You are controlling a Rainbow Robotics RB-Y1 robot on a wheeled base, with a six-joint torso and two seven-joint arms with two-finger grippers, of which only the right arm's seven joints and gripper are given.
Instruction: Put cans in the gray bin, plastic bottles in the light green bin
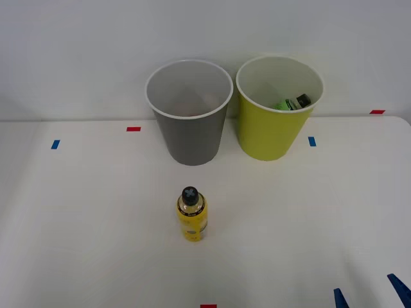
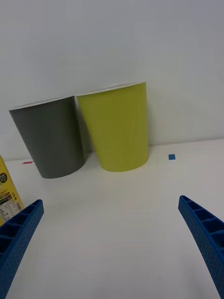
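Observation:
A short yellow plastic bottle [image 1: 191, 215] with a black cap stands upright on the white table, in front of the gray bin [image 1: 190, 138]. To the right of that bin stands the light green bin [image 1: 270, 131], with a green-labelled dark-capped bottle [image 1: 292, 102] lying inside. The gray bin's inside looks bare. No can is in view. My right gripper [image 1: 367, 292] is open at the front right of the table, well right of the yellow bottle. In the right wrist view the gripper [image 2: 110, 201] faces the gray bin [image 2: 51, 140] and the green bin [image 2: 119, 131]; the yellow bottle [image 2: 7, 196] sits beside one finger.
Small red tape marks [image 1: 133, 129] and blue tape marks [image 1: 311, 141] dot the table. A pale wall rises right behind both bins. Bare tabletop [image 1: 289, 224] lies between my gripper and the bottle.

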